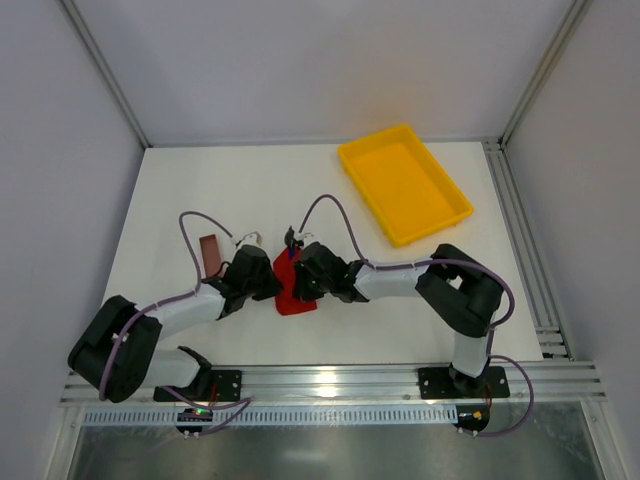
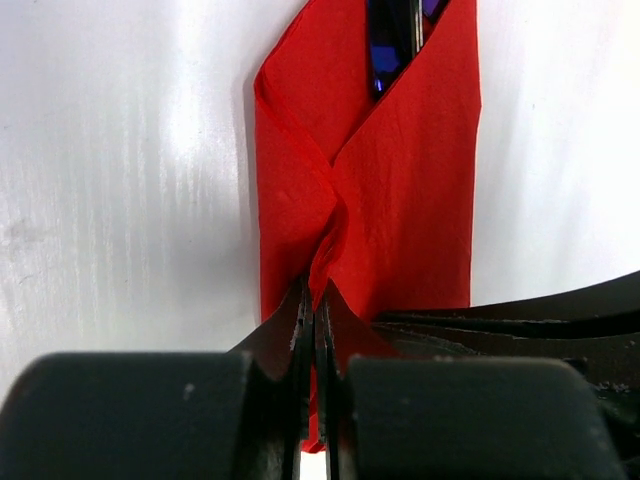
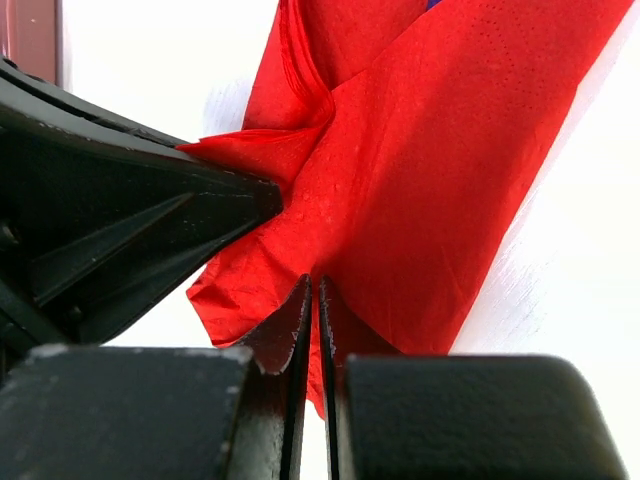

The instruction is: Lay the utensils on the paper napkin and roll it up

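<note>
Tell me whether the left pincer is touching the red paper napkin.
Touching: the left wrist view shows the left pincer pinching a fold of the thin red paper napkin.

1. My top view sits above and behind the arm bases [image 1: 455, 380] (they show at 6 o'clock), looking down over the whole table [image 1: 200, 190] from far off.
2. Left wrist view looks past the left gripper [image 2: 313, 300], very near the paper napkin [image 2: 400, 200].
3. Right wrist view, past the right gripper [image 3: 312, 292], is equally near; all three of mine share that napkin.
</note>
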`<state>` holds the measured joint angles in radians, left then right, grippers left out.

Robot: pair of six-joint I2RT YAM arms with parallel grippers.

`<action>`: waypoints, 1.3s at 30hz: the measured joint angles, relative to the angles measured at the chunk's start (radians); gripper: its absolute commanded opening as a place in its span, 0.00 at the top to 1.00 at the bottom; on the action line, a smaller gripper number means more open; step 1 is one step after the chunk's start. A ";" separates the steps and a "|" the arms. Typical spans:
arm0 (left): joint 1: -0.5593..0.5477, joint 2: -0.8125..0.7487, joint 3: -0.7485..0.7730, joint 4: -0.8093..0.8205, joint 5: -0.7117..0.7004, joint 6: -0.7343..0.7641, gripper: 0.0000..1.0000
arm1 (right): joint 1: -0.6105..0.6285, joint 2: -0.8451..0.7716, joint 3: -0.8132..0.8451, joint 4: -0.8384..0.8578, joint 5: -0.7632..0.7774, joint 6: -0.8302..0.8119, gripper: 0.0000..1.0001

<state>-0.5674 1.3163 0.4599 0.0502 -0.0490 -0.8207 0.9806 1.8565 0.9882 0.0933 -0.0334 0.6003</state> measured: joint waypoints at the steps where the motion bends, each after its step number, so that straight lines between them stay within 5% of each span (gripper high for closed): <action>1: 0.000 -0.007 0.000 -0.011 -0.002 -0.005 1.00 | 0.003 -0.001 -0.006 0.009 0.007 0.000 0.93; 13: 0.000 -0.170 0.073 -0.075 0.062 -0.017 1.00 | 0.009 -0.023 -0.119 0.200 0.026 0.051 0.93; 39: -0.015 -0.014 0.103 0.056 0.206 -0.045 0.96 | 0.008 -0.011 -0.303 0.560 0.019 0.159 0.93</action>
<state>-0.5827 1.3025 0.5632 0.1066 0.1566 -0.8658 0.9890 1.8458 0.6853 0.6537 -0.0139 0.7589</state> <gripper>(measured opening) 0.033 0.073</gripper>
